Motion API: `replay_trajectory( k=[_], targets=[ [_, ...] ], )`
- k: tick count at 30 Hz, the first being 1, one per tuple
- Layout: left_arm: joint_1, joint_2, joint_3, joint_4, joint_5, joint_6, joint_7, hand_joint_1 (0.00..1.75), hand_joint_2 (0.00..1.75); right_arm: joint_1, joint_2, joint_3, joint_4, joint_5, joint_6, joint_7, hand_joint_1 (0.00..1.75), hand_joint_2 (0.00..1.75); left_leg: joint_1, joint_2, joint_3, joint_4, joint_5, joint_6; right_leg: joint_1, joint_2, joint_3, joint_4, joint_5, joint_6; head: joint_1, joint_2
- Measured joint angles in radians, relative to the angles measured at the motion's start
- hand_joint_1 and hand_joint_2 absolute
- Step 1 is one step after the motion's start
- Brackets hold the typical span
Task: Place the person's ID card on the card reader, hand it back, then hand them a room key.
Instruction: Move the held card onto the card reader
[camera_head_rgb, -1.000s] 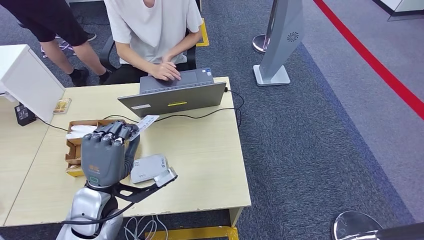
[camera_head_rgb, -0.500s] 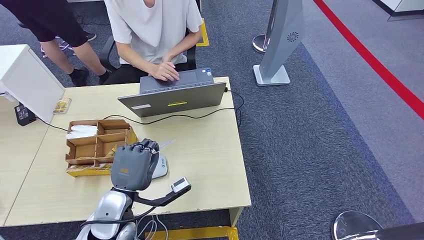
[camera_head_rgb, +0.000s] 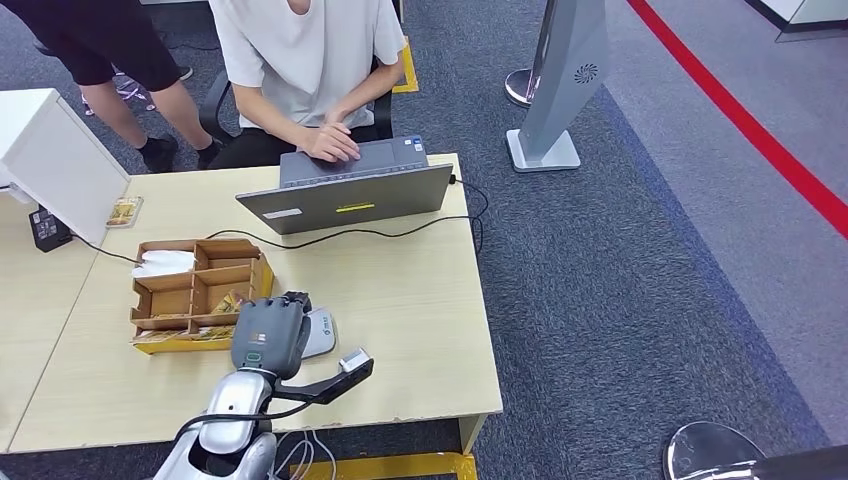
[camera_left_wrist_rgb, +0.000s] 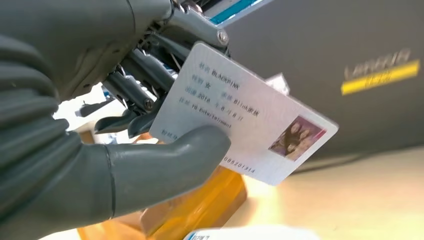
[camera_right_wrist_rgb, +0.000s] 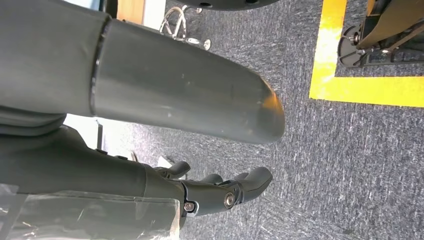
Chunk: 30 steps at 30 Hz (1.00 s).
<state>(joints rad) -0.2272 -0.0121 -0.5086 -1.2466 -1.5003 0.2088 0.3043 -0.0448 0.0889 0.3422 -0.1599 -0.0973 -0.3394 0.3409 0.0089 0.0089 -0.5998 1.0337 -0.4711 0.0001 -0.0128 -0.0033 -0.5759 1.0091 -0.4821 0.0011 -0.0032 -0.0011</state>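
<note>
Left robot hand (camera_head_rgb: 268, 335): pinching ID card (camera_left_wrist_rgb: 245, 127) betw. thumb and fingers, hovering over card reader (camera_head_rgb: 318, 333) on tabletop (camera_head_rgb: 420, 300).
ID card: showing in left wrist view w/ printed text and photo, tilted, laptop (camera_head_rgb: 345, 190) lid behind.
Card reader: sitting just beside cardboard organizer (camera_head_rgb: 196, 292), partly hidden under hand.
Right robot hand (camera_right_wrist_rgb: 220, 192): hanging over grey carpet, fingers loosely curled, holding nothing.
Person (camera_head_rgb: 305, 60): typing on laptop.

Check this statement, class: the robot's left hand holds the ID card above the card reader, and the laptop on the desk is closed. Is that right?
Not quite. The laptop is open, with the seated person's hands on its keyboard, as the head view shows. The rest stands: the left hand holds the ID card between thumb and fingers, above the card reader.
</note>
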Motion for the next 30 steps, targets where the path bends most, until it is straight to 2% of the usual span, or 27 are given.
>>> replay_trajectory(
  k=[11, 14, 19, 30],
  targets=[
    [-0.047, -0.013, 0.008, 0.121, -0.007, 0.003, 0.023, 1.75, 1.75, 0.000, 0.000, 0.000, 0.000, 0.003, 0.005, 0.002, 0.00, 0.00, 0.000, 0.000, 0.000, 0.000, 0.000, 0.000, 0.000, 0.000, 0.000, 0.000, 0.000, 0.000, 0.000, 0.000],
    [-0.049, -0.014, 0.010, 0.135, -0.029, 0.014, 0.051, 1.75, 1.75, 0.000, 0.000, 0.000, 0.000, 0.002, 0.004, 0.004, 0.00, 0.00, 0.000, 0.000, 0.000, 0.000, 0.000, 0.000, 0.000, 0.000, 0.000, 0.000, 0.000, 0.000, 0.000, 0.000],
    [-0.039, 0.007, 0.025, 0.140, -0.049, 0.023, 0.105, 1.75, 1.75, 0.000, 0.000, 0.000, 0.000, 0.002, 0.001, 0.011, 0.00, 0.00, 0.000, 0.000, 0.000, 0.000, 0.000, 0.000, 0.000, 0.000, 0.000, 0.000, 0.000, 0.000, 0.000, 0.000],
    [-0.017, 0.028, 0.057, 0.171, -0.049, -0.021, 0.115, 1.75, 1.75, 0.000, 0.000, 0.001, 0.000, 0.006, 0.013, 0.011, 0.00, 0.00, 0.000, -0.001, 0.000, 0.000, 0.000, 0.000, 0.000, -0.001, 0.001, 0.000, 0.000, 0.000, 0.000, 0.000]
  ],
)
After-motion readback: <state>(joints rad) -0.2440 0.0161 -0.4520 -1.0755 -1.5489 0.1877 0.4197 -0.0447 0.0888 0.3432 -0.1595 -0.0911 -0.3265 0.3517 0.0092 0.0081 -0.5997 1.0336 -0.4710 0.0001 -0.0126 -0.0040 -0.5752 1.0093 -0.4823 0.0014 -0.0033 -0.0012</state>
